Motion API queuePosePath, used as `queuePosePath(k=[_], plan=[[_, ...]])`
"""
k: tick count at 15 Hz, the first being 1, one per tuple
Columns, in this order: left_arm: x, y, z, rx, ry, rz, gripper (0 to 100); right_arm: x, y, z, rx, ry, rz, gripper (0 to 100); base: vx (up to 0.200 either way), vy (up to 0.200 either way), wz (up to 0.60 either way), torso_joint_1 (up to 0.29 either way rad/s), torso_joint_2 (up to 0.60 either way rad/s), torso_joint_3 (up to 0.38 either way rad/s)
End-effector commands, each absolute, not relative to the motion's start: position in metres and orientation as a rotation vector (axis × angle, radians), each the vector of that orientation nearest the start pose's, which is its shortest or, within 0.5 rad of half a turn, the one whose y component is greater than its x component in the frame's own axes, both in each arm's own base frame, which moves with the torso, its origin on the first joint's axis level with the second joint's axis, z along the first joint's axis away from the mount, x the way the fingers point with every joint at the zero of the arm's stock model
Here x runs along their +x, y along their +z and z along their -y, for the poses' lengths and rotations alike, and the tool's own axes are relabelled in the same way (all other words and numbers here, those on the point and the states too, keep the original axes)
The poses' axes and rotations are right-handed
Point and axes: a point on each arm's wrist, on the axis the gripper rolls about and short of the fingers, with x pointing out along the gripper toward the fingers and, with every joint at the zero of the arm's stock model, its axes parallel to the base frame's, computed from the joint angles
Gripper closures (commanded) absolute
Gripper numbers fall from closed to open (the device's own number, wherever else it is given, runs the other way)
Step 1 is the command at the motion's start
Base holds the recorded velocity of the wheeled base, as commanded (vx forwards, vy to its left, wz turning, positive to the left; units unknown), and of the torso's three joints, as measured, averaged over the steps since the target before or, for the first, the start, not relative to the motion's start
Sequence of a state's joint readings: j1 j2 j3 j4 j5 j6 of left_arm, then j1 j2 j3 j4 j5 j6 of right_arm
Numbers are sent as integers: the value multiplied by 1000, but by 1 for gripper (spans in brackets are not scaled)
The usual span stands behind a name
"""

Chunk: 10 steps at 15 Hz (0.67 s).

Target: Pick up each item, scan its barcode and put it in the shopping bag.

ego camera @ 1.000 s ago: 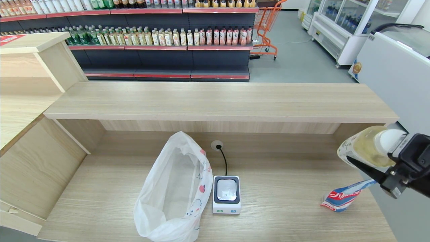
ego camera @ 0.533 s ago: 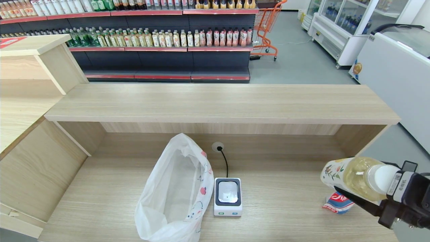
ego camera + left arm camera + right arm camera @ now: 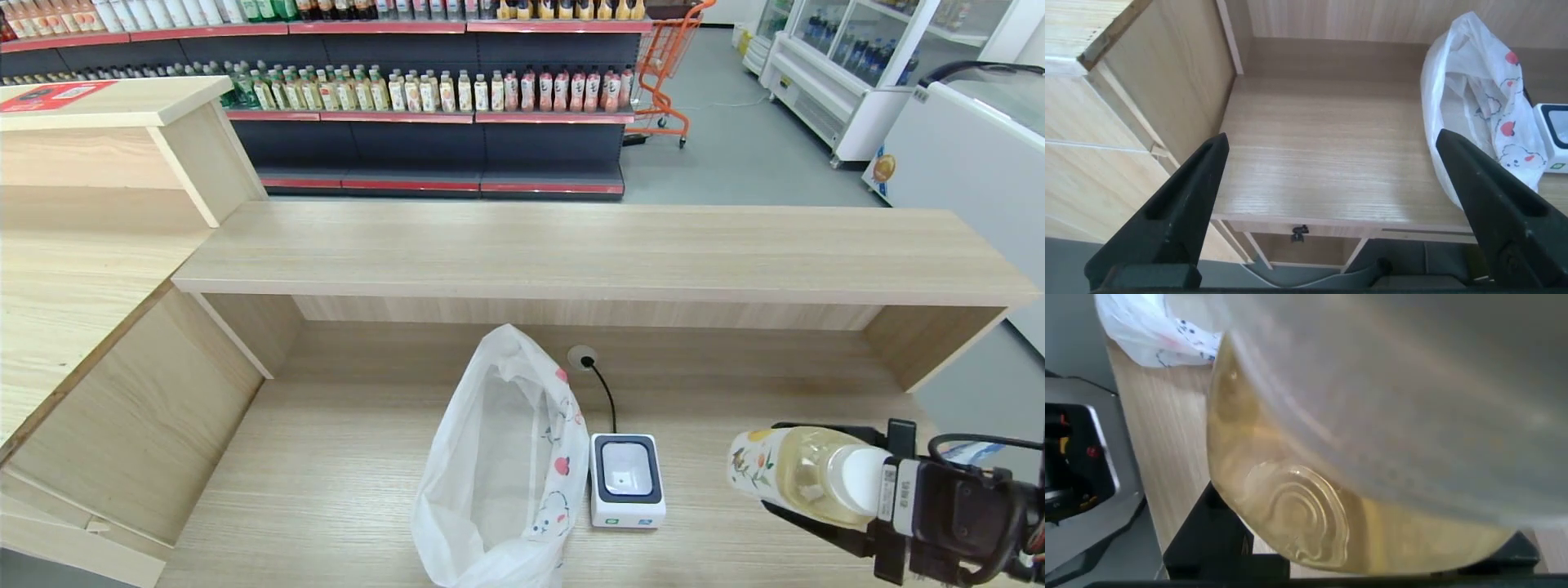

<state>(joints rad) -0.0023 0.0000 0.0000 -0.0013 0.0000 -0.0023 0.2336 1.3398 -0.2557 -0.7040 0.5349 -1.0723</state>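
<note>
Bottle (image 3: 796, 474) sits clenched in yr right tool (image 3: 810, 478), sideways over the bench (image 3: 343, 490), right of the scanner (image 3: 626, 480), not yet scanned (my read). Shopping bag (image 3: 510, 457) looks empty; blue packet (image 3: 971, 451) left to do. Left tool (image 3: 1331, 204) hangs released.

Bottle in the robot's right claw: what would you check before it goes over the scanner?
1. Grip: right gripper shut on the bottle: ok.
2. Window of the scanner uncovered: ok.
3. Bottle's barcode turned toward the scanner: cannot tell.
4. Mouth of the shopping bag open, beside the scanner: ok.
5. Other arm: left gripper open and apart from the shopping bag: ok.
</note>
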Motion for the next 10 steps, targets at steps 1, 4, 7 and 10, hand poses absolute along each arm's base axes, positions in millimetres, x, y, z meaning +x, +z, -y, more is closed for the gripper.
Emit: queuePosePath(k=[1, 4, 7, 10], plan=[[-23, 76, 0, -3, -2, 2, 0, 179, 122, -52, -947, 936, 13, 100, 0, 0, 0, 0, 0, 0], [-23, 76, 0, -3, -2, 2, 0, 191, 109, -52, -995, 973, 17, 100, 0, 0, 0, 0, 0, 0], [-23, 76, 0, -3, -3, 2, 0, 209, 93, -57, -1063, 997, 60, 100, 0, 0, 0, 0, 0, 0], [-23, 76, 0, -3, -3, 2, 0, 220, 77, -63, -1071, 1037, 49, 100, 0, 0, 0, 0, 0, 0]])
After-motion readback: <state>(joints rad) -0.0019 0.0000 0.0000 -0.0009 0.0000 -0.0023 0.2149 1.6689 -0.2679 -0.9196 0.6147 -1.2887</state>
